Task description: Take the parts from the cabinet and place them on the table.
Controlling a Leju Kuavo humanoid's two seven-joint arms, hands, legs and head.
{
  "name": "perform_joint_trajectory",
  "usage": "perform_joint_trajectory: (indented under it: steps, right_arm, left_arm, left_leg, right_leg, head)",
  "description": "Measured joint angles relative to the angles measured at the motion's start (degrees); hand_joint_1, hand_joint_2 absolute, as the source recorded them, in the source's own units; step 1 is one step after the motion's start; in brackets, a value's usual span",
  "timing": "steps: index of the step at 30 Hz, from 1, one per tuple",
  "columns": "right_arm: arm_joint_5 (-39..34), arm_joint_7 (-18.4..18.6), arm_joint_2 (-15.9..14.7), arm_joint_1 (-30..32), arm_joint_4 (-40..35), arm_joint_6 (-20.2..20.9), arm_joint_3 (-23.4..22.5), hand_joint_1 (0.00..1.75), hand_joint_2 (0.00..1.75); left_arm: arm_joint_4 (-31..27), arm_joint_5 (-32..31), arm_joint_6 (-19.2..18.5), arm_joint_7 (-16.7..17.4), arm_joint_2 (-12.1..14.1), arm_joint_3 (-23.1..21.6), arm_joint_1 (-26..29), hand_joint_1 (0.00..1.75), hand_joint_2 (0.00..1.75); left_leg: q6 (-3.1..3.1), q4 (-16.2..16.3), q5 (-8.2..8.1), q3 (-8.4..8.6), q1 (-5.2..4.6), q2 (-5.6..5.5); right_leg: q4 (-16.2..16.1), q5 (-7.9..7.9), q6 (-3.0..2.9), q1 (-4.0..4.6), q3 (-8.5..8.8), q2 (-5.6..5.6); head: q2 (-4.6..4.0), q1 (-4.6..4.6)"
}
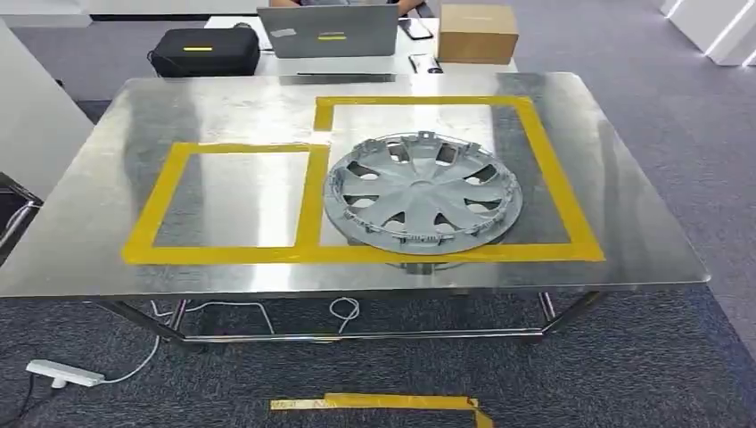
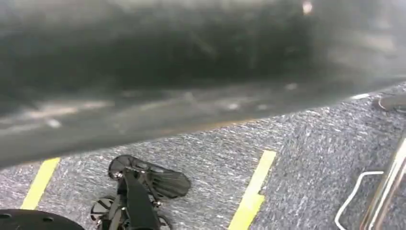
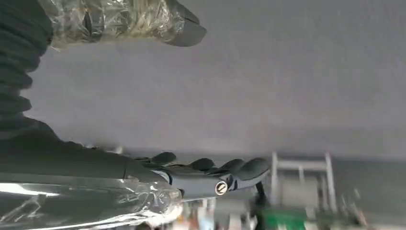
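A grey wheel cover point(image 1: 422, 193) lies flat on the steel table point(image 1: 223, 107), inside the right-hand yellow tape rectangle point(image 1: 553, 178), with its near rim over the front tape line. The left yellow rectangle point(image 1: 160, 196) holds nothing. In the right wrist view my right hand point(image 3: 191, 177) has its dark fingers stretched out and its plastic-wrapped thumb point(image 3: 143, 19) well apart from them. Nothing is between them, and grey floor lies behind.
Behind the table stands a desk with a laptop point(image 1: 328, 31), a cardboard box point(image 1: 477, 33) and a black bag point(image 1: 203, 51). A white power strip point(image 1: 62, 374) and a yellow tape strip point(image 1: 379, 403) lie on the carpet. Yellow floor tape point(image 2: 251, 196) and a table leg point(image 2: 388, 191) are close by.
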Motion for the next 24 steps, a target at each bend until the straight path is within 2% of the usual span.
perform_joint_trajectory:
  steps: [3, 6, 9, 11, 13, 17, 22, 24]
  right_arm:
    - [-4.1, -1.8, 1.2, 8.4, 2.4, -0.3, 0.4, 0.00, 1.75]
    - [-4.5, -2.5, 1.9, 13.0, 4.4, -0.1, 0.4, 0.00, 1.75]
    - [-5.8, -4.6, 4.0, 18.6, 7.9, 2.7, 0.2, 0.00, 1.75]
    - [-8.8, -7.7, 8.6, 23.6, 14.4, 6.3, -0.3, 0.00, 1.75]
    - [-11.4, -8.6, 13.1, 28.8, 18.8, 8.0, -0.4, 0.00, 1.75]
    - [-14.8, -7.7, 21.6, 36.9, 24.1, 5.0, -0.7, 0.00, 1.75]
    - [-18.8, -5.8, 31.2, 43.3, 27.6, -0.3, -1.3, 0.00, 1.75]
    - [-20.5, -5.2, 34.8, 46.1, 28.2, -0.3, -2.1, 0.00, 1.75]
  left_arm:
    - [0.0, -0.2, 0.0, 0.0, 0.0, 0.0, 0.0, 0.00, 0.00]
    - [0.0, -0.5, 0.0, 0.0, 0.0, 0.1, 0.0, 0.00, 0.00]
    - [0.0, -1.2, 0.0, 0.0, 0.0, 0.2, 0.0, 0.00, 0.00]
    - [0.0, -1.9, 0.0, 0.1, 0.0, 0.4, -0.1, 0.00, 0.00]
    - [0.0, -2.5, -0.3, 0.1, 0.0, 0.4, -0.1, 0.00, 0.00]
    - [0.0, -3.1, -0.7, 0.1, 0.0, 0.5, -0.1, 0.00, 0.00]
    - [0.0, -3.5, -0.6, 0.2, -0.1, 1.1, -0.1, 0.00, 0.00]
    - [0.0, -3.7, -0.6, 0.3, -0.3, 1.2, -0.1, 0.00, 0.00]
  left_leg:
    - [0.05, 0.0, 0.03, -0.01, -0.08, -0.25]
    - [0.06, 0.0, 0.05, -0.04, -0.08, -0.45]
    - [0.05, 0.0, 0.03, -0.05, -0.01, -0.45]
    - [0.01, 0.0, -0.02, -0.02, 0.04, -0.45]
    - [0.02, 0.0, -0.01, 0.01, -0.01, -0.47]
    - [0.05, 0.0, 0.02, 0.08, -0.04, -0.65]
    - [0.01, 0.0, -0.02, 0.18, 0.04, -0.63]
    - [-0.01, 0.0, -0.03, 0.18, 0.09, -0.65]
  right_leg:
    - [0.0, -0.04, 0.06, -0.09, 0.02, -0.25]
    - [0.0, -0.08, 0.09, -0.08, 0.05, -0.42]
    - [0.0, -0.12, 0.06, 0.00, 0.12, -0.41]
    - [0.0, -0.13, 0.05, 0.05, 0.17, -0.40]
    - [0.0, -0.18, 0.12, -0.01, 0.17, -0.42]
    - [0.0, -0.20, 0.16, -0.03, 0.18, -0.61]
    - [0.0, -0.24, 0.11, 0.04, 0.18, -0.55]
    - [0.0, -0.29, 0.08, 0.09, 0.21, -0.60]
  head:
    - [0.00, 0.07]
    - [0.00, 0.04]
    - [0.00, 0.11]
    - [0.00, 0.11]
    - [0.00, 0.05]
    - [0.00, 0.11]
    - [0.00, 0.00]
    - [0.00, 0.00]
